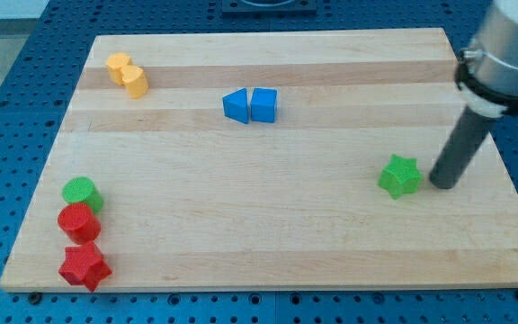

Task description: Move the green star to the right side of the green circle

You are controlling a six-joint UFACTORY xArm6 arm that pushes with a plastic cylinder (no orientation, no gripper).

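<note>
Down at the view's right side of the board (268, 261) sits my tip (442, 184), a plain dark rod end with nothing to open or shut, holding nothing. Just beside the green star (399, 175), on its right, maybe touching, hard to tell. Well apart from the green circle (82, 193), way over at the view's left edge.

Best to push slow and straight toward the left, staying behind the middle of the star so no spinning off to one side. A long trip across the bare wood. Better to stop just past the circle's right side, not bumping it. Might need a small nudge down too, since the circle lies a bit lower.

Star: small, chunky, pointy arms, smooth plastic look. Circle: round and flat on top. Touching below the circle, a red round block (79, 221), then a red star (84, 265). Up top, two yellow blocks (127, 75) side by side and two blue blocks (250, 105) touching. Board of pale smooth wood with stripes, on a blue table (7, 54) full of holes.
</note>
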